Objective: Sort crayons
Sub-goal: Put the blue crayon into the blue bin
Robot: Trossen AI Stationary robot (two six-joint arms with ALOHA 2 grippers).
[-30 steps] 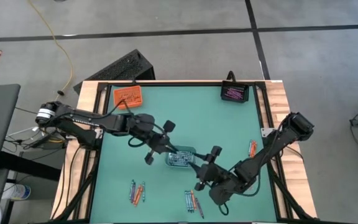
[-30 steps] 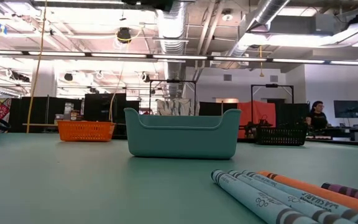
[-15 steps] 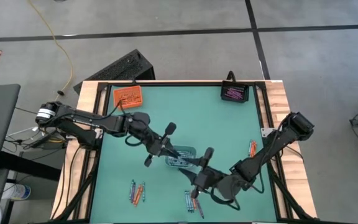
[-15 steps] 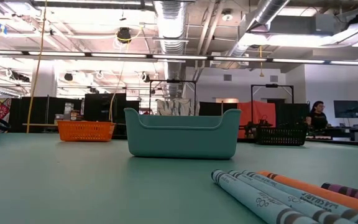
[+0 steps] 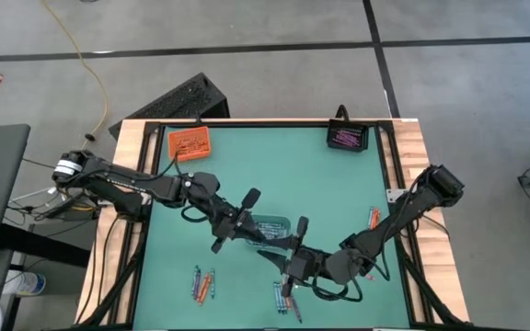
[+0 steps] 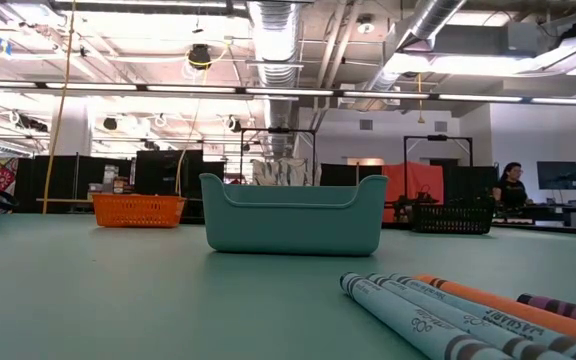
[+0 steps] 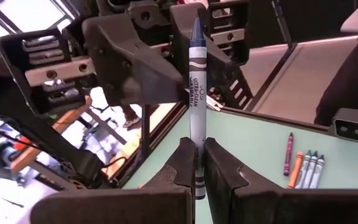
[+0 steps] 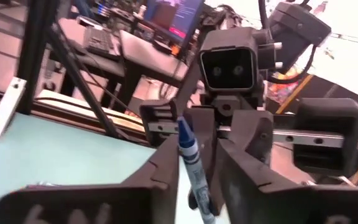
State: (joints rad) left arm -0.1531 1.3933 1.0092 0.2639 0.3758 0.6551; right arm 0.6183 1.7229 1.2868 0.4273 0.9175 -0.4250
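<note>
Crayon, grey-blue (image 7: 197, 93) — pinched upright between left gripper (image 7: 196, 163) fingers, mid-table beside the teal tray (image 6: 293, 214). Right gripper (image 8: 194, 165) faces it, fingers either side of the stick — contact unclear. Loose crayons (image 6: 448, 310) near front edge.

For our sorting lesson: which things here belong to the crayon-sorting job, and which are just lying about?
Job: blue crayon in left tool; loose crayons; orange tray, black tray, middle tray.
Lying about: yellow cable; black crate on the floor.
</note>
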